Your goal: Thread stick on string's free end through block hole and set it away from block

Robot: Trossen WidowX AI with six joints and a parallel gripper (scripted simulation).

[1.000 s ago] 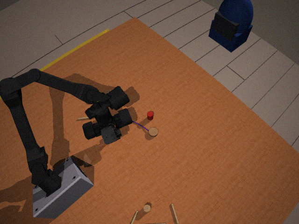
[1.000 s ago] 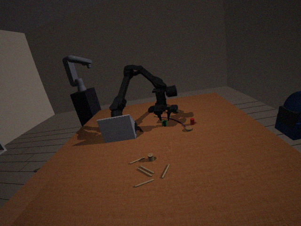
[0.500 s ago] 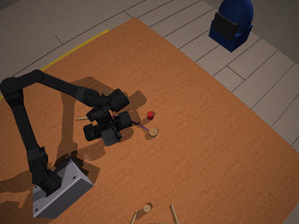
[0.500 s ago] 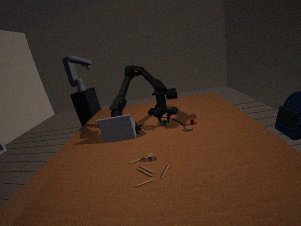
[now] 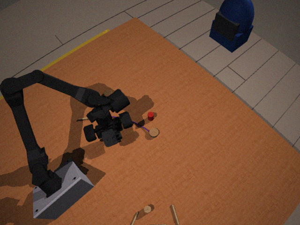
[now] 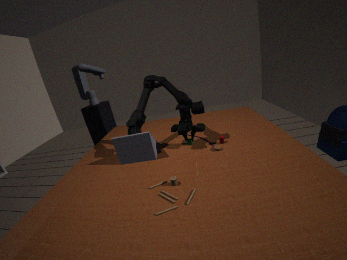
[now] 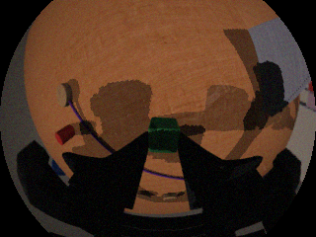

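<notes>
My gripper points down at the table and is shut on the small green block, its fingertips at two opposite sides. The block is at table level; its hole does not show now. A purple string runs from the round wooden button in a curve past the gripper. A pale stick with a dark tip shows beyond the gripper in the top view; its join to the string is hidden behind the gripper.
A red cylinder stands near the button. The grey wedge is by the arm's base. Several loose sticks and a wooden cylinder are farther off.
</notes>
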